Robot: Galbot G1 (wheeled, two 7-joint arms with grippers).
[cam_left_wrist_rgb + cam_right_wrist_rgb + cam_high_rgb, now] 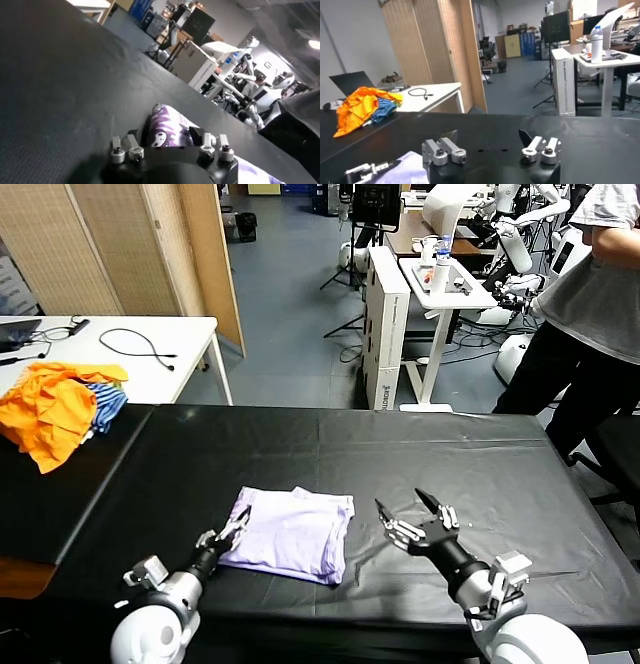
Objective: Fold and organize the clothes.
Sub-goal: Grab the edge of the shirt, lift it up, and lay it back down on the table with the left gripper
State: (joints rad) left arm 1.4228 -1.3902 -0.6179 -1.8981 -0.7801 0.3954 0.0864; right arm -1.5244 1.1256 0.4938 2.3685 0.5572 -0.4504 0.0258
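Lavender T-shirt (292, 533) folded on black table (500, 474); left pincer (228, 534) straddling its edge, unclenched; right pincer (411, 512) released alongside

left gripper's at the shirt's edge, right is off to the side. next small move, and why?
Probably finish closing the left gripper on the near-left edge of the lavender T-shirt: its fingers straddle a bunched bit of printed fabric in the left wrist view. The right gripper hovers open beside the shirt, touching nothing, on the black table.

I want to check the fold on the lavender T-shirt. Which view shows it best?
The head view: the whole T-shirt lies folded on the black table. The left wrist view shows only a printed edge between that arm's jaws; the right wrist view catches one corner.
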